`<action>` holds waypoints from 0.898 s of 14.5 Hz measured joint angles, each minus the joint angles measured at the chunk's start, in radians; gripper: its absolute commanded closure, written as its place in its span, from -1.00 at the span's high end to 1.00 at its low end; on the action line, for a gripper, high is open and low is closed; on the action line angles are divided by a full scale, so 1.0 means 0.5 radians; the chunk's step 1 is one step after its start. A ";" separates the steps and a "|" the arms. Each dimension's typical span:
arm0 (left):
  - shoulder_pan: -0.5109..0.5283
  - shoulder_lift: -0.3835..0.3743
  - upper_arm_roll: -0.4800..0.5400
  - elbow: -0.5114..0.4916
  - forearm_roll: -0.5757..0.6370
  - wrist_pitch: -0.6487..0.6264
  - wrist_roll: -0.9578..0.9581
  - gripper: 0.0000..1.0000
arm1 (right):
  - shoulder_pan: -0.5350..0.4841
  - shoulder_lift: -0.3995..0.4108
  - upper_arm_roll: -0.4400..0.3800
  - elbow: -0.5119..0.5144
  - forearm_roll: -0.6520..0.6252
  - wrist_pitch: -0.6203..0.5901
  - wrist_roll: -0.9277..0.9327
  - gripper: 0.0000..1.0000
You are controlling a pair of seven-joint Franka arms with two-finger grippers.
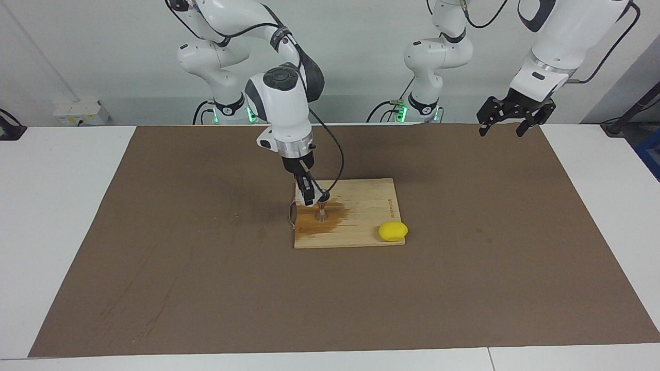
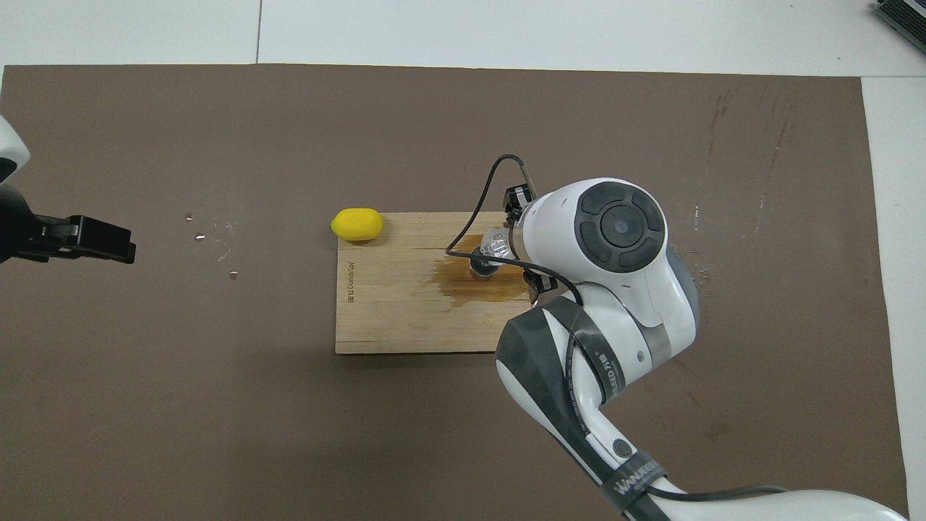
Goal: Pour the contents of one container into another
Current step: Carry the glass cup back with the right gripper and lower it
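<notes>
A small steel jigger (image 1: 322,213) (image 2: 481,265) stands upright on the wooden board (image 1: 368,203) (image 2: 391,311), in a wet brown patch. My right gripper (image 1: 309,197) hangs just above it, shut on the clear cup (image 1: 316,198) (image 2: 498,243). The cup is tipped on its side with its mouth over the jigger's top. In the overhead view the right wrist hides most of the hand. My left gripper (image 1: 500,131) (image 2: 119,242) waits open and raised over the mat at the left arm's end of the table.
A yellow lemon (image 1: 393,231) (image 2: 357,223) lies at the board's corner farthest from the robots, toward the left arm's end. A spilled brown stain (image 1: 332,220) (image 2: 488,288) spreads on the board around the jigger. Small water drops (image 2: 210,233) dot the brown mat.
</notes>
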 measured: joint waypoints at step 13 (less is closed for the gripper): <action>0.000 0.000 0.000 0.000 0.000 -0.001 0.000 1.00 | -0.779 0.036 -0.009 -0.420 1.271 -0.003 -1.141 -1.00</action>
